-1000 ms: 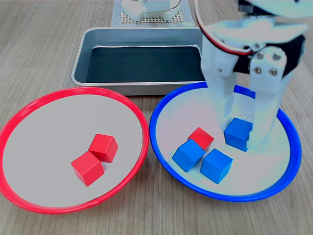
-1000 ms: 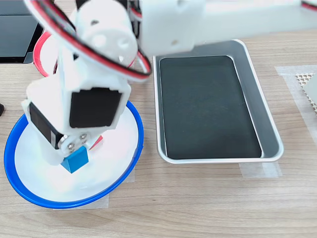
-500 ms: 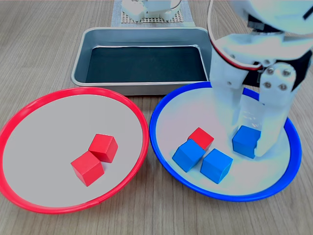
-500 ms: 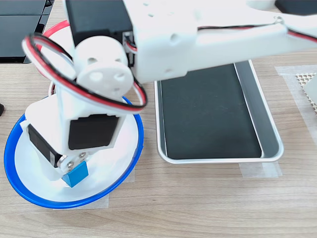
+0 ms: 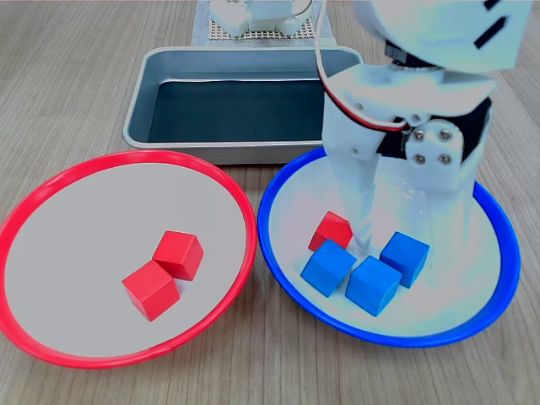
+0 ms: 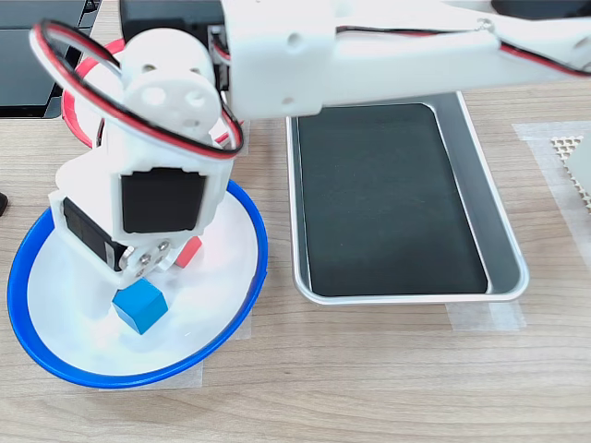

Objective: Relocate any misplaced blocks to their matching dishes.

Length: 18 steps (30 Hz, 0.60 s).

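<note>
In the first exterior view, the white arm leans down over the blue-rimmed dish [image 5: 278, 245], and the claw [image 5: 396, 240] stands inside it with jaws apart, holding nothing. Three blue cubes [image 5: 372, 284] lie close together in this dish, and one red cube [image 5: 330, 230] touches them, just beside the thin finger [image 5: 361, 221]. Two red cubes [image 5: 163, 268] rest in the red-rimmed dish [image 5: 51, 194]. Behind both dishes, on the wooden surface [image 5: 67, 67], sits a grey metal tray [image 5: 169, 63].
</note>
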Each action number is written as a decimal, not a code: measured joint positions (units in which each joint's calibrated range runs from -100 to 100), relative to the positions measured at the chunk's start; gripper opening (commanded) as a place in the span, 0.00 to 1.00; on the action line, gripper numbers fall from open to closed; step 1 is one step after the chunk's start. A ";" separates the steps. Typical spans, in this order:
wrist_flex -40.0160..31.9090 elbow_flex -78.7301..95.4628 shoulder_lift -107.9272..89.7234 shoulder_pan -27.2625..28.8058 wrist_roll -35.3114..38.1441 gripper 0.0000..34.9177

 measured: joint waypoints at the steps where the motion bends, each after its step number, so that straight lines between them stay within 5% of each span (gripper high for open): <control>1: 0.49 0.00 -0.60 0.00 0.10 0.48; 18: 11.34 3.81 -10.06 0.00 2.34 0.36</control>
